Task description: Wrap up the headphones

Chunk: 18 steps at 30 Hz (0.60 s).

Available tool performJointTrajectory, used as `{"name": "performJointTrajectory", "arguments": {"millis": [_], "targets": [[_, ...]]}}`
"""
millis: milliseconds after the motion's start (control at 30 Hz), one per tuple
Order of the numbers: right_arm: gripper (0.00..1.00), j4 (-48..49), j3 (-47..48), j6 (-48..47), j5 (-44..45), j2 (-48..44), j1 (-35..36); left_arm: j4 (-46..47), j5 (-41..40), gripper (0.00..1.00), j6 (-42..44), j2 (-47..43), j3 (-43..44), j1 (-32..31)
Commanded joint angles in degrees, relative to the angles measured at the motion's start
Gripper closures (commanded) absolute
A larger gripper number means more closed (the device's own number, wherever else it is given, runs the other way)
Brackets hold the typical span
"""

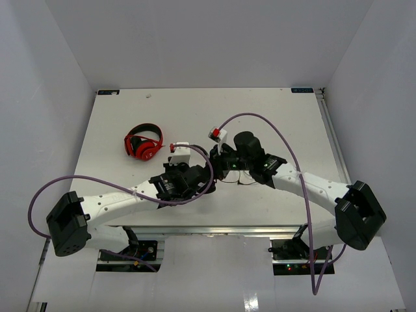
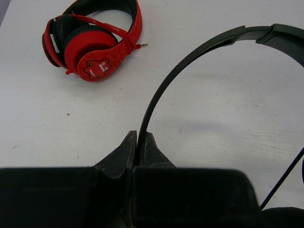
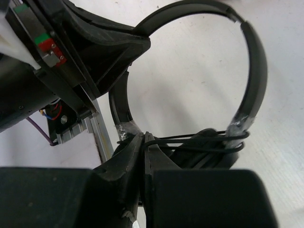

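Left fingers [image 2: 124, 154] pressed tight together, and there it is: the thin black headband [image 2: 164, 83] of the headphones [image 3: 254, 71] clamped right between their tips, arching up and away to the upper right of the left wrist view, its shadow on the white counter [image 2: 213, 118] below. Over on the other side, the right fingers [image 3: 127, 153] are closed too, pinching the thin dark cable [image 3: 190, 138] at their tips. That cable runs off to the right and loops around the foot of the headband by a black earcup [image 3: 204, 147] at lower centre. From above, both wrists meet mid-counter, the headphones held between them. The red headphones [image 1: 143, 143] lie apart at upper left, red cord wrapped across them.
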Motion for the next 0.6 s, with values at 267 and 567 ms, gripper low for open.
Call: {"name": "performJointTrajectory", "arguments": {"millis": [267, 567], "targets": [[0.9, 13.8, -7.7, 4.5, 5.6, -6.5, 8.8, -8.4, 2.2, 1.0, -15.9, -4.2, 5.9, 0.8], [0.9, 16.6, -9.5, 4.8, 8.5, -7.8, 11.3, -9.4, 3.5, 1.0, -18.5, -3.4, 8.2, 0.8]]}}
